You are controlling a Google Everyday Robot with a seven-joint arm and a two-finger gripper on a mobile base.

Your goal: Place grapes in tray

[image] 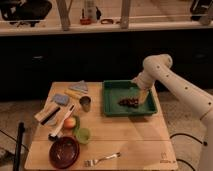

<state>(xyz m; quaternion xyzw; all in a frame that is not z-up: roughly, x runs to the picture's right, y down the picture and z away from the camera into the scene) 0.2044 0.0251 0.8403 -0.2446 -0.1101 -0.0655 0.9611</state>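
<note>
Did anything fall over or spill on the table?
Nothing stands out. The grapes lie inside the tray, with the gripper right beside them over the tray's right side. The cup stands upright, and the bowl and fork rest on the table, no spill showing.

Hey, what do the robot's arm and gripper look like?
The arm is smooth and off-white, built of thick rounded tubes with bulbous joints; no cables show on it, just small dark dots. Its gripper, above the tray's right side beside the grapes, looks pale yellowish.
</note>
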